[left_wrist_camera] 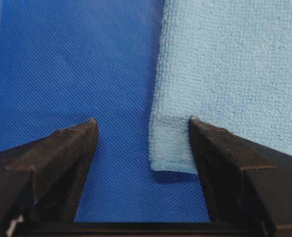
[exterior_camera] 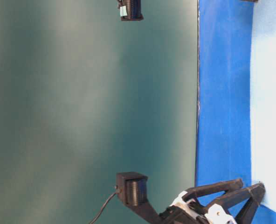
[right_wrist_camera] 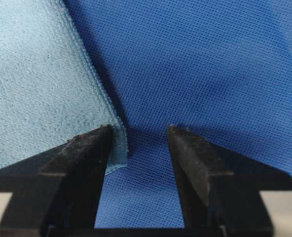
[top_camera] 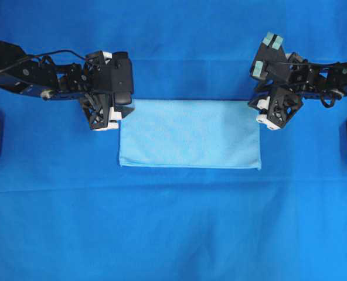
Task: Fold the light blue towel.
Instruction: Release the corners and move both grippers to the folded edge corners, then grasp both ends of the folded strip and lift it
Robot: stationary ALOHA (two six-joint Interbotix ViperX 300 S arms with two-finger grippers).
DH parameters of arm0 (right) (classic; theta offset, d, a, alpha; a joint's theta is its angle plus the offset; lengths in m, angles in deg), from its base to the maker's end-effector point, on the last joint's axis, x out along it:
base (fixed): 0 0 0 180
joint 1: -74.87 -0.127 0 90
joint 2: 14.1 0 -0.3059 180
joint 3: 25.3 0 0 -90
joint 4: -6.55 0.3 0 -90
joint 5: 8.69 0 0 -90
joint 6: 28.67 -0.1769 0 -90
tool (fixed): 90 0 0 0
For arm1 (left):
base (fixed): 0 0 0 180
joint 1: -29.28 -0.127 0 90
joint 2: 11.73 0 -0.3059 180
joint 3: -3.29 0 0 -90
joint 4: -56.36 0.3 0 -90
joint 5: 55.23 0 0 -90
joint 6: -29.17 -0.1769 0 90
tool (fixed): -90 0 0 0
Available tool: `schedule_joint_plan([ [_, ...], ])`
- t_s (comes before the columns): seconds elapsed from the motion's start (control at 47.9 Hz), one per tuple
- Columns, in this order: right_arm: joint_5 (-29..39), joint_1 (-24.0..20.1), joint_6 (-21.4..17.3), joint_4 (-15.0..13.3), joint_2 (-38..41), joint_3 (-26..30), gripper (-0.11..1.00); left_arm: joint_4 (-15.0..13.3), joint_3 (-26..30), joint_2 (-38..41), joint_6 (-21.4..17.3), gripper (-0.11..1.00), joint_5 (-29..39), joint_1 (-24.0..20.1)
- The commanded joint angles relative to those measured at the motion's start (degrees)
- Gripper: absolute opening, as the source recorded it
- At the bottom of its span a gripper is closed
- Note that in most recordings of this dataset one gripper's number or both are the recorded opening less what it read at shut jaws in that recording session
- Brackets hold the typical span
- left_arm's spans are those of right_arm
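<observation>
Pale blue and lying flat, the light blue towel [top_camera: 189, 134] sits near the middle of the table, on the dark blue cloth [top_camera: 173, 228] that covers it. From overhead it reads as a wide rectangle rather than a square, and the near long edge looks rounded and closed, so my judgement is that one fold is already in: the towel has been halved once. The left wrist view supports this, showing what seems to be a doubled hem at the corner.

What is left, as I read it, is a second fold, bringing one short end across to the other, or a tidying of the edges if one fold is all that is wanted.

The left gripper [top_camera: 105, 119] hangs at the towel's far left corner with its jaws spread apart, holding nothing; in its own camera the corner lies between the two fingers [left_wrist_camera: 225, 163], one finger over the towel's edge and the other over the bare cloth. The right gripper [top_camera: 273, 111] is placed likewise at the far right corner, jaws apart and empty, the corner tip just at its left finger [right_wrist_camera: 82, 163]. Whether either finger touches the fabric I cannot tell. Both look set to pinch a far corner, which suits another fold starting from that edge.
</observation>
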Motion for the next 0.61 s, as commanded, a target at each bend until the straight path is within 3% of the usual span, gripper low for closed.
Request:
schedule_joint_plan([
  [0.0,-0.44,0.09,-0.18,0.00,-0.44,0.53,0.53,0.00,0.44,-0.18,-0.09,0.70,-0.26,-0.09],
  [0.209,-0.26,-0.44,-0.53,0.09,-0.44,0.53,0.53,0.00,0.35,-0.09,-0.09,0.61,0.44,0.79],
  [0.334,-0.26,-1.32,-0.62,0.09,-0.26,0.53,0.48,0.00,0.44,-0.09,-0.09,0.44,2.37,0.88],
  [0.418,0.00,-1.93,-0.44,0.09,-0.18,0.53,0.33,0.00,0.62,-0.09,-0.70,0.30,5.27,1.14],
  [0.522,0.70,-2.20,-0.35,0.09,-0.18,0.44,0.03,0.00,0.79,0.00,-0.70,0.09,7.21,1.23],
  [0.585,1.14,-2.29,-0.44,0.09,-0.18,0.53,0.00,0.00,0.79,0.00,-0.70,0.02,7.65,1.23],
])
